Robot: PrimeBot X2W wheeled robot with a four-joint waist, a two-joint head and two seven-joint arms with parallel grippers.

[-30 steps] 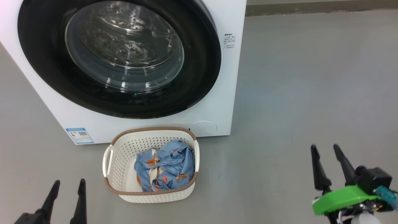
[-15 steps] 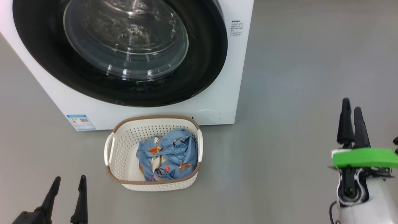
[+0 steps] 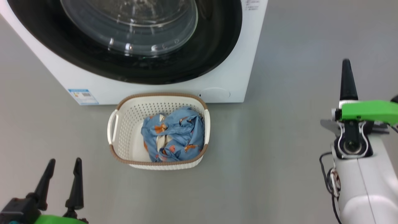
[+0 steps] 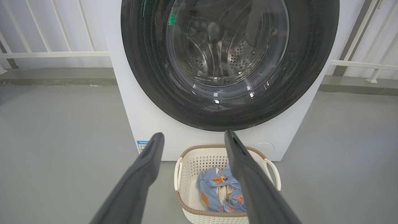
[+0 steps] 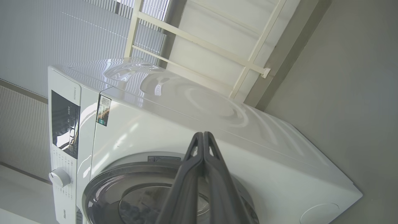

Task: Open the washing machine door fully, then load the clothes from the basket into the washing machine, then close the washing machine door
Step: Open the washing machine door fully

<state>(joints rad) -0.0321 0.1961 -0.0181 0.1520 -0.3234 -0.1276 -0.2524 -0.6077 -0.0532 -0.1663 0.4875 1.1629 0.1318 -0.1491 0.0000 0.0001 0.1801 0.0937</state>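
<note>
The white washing machine [image 3: 227, 74] stands ahead with its black-rimmed round door [image 3: 130, 37] closed against the front. Right before it on the floor sits the cream basket [image 3: 124, 130] holding the light blue printed clothes [image 3: 174, 133]. My left gripper [image 3: 63, 163] is open at the lower left, empty, short of the basket; in the left wrist view its fingers [image 4: 146, 161] frame the basket [image 4: 192, 165] and door [image 4: 217, 62]. My right gripper [image 3: 346, 63] is shut on nothing, raised at the right, well clear of the machine; its closed tips [image 5: 202, 135] point at the tilted-looking machine [image 5: 174, 118].
Grey floor [image 3: 279, 140] spreads all around the machine and basket. A white railing [image 4: 53, 54] and low kerb run behind the machine. The control panel with a knob [image 5: 59, 177] sits on the machine's upper front.
My right gripper has closed its fingers and the arm has risen and turned on its side. The head camera has tilted down, shifting machine and basket in the picture.
</note>
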